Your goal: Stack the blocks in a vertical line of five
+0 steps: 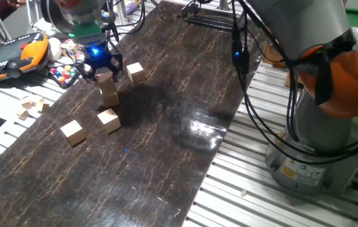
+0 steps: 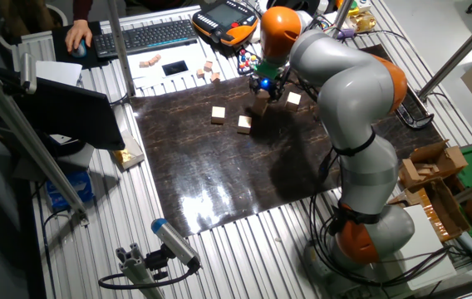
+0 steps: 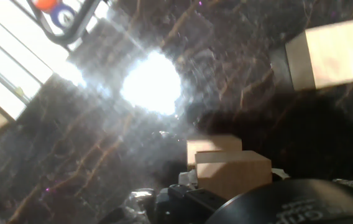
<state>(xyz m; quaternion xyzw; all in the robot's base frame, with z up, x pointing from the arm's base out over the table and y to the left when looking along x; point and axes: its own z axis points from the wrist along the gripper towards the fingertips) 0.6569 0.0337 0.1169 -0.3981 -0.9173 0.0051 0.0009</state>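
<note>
Five tan wooden blocks are on the dark mat. Two are one above the other: the top block [image 1: 105, 79] is held just above the lower block [image 1: 109, 96]. My gripper [image 1: 102, 68] hangs straight over these two with its fingers on either side of the top block, apparently shut on it. Loose blocks lie behind right [image 1: 135, 72], in front [image 1: 108, 120] and front left [image 1: 73, 132]. In the other fixed view the gripper [image 2: 265, 85] is over the same two blocks. The hand view shows the top block [image 3: 232, 173], the lower block [image 3: 212, 148] and a loose block [image 3: 325, 55].
Small pale wooden bits [image 1: 29, 106] lie on the slatted table left of the mat. A multicoloured puzzle cube [image 1: 64, 74] and an orange-and-black pendant [image 1: 15, 53] sit behind the gripper. The arm's base [image 1: 317, 145] stands right of the mat.
</note>
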